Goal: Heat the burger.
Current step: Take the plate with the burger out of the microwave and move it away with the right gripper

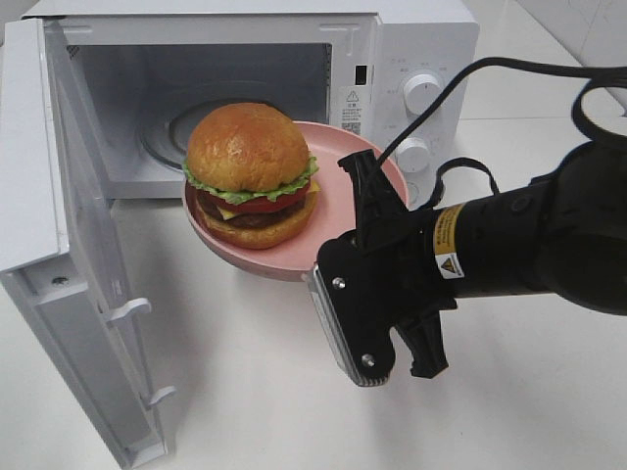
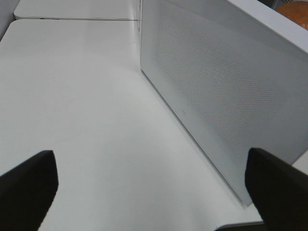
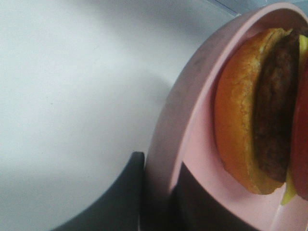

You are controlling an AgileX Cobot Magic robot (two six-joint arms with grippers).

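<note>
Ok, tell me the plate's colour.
Pink; the plate shows best in the exterior high view.

Microwave cavity [image 1: 206,108] stands open; its door [image 1: 93,264] flanks the left.

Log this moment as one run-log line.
right end effector: shut on plate rim | burger: on plate, before open microwave | left end effector: open, empty
</note>
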